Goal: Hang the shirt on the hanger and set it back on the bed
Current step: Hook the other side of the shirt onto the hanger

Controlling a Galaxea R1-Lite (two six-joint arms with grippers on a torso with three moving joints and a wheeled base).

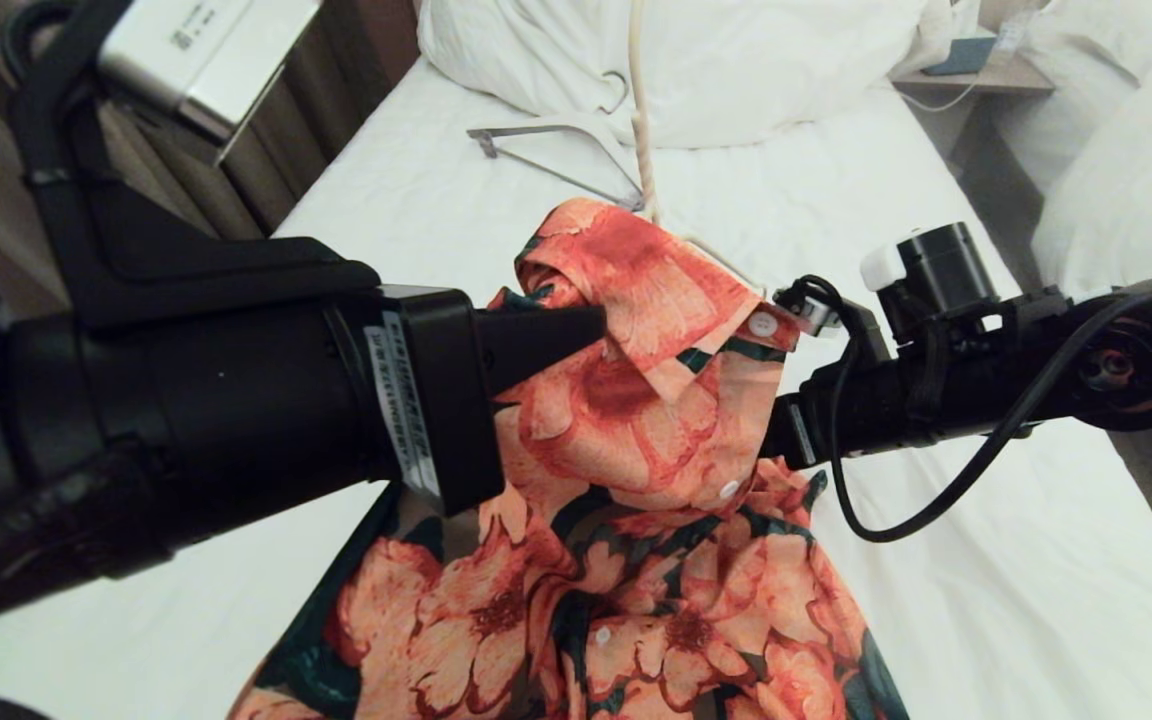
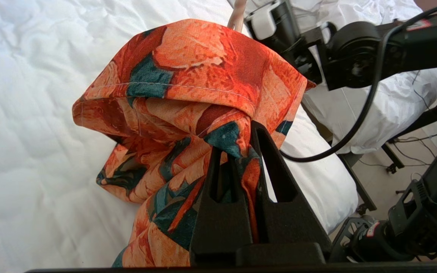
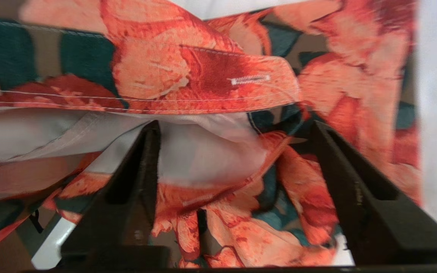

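I've got the left end effector clamped on the shirt, held up over the bed. Right end effector has fingers apart against the fabric, w/ the hanger lying on the bed behind the shirt.

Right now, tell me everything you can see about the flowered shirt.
The short-sleeved floral shirt, thin woven cloth with coral-orange blooms, dark green leaves, white buttons and a stitched collar, is held up bunched over the white-sheeted bed, its lower part draping down. The left claw is shut on a fold near the collar. The right claw stands open against the placket by a buttonhole, the pale inner side showing between its fingers. A cream cord-like strand rises behind the collar.
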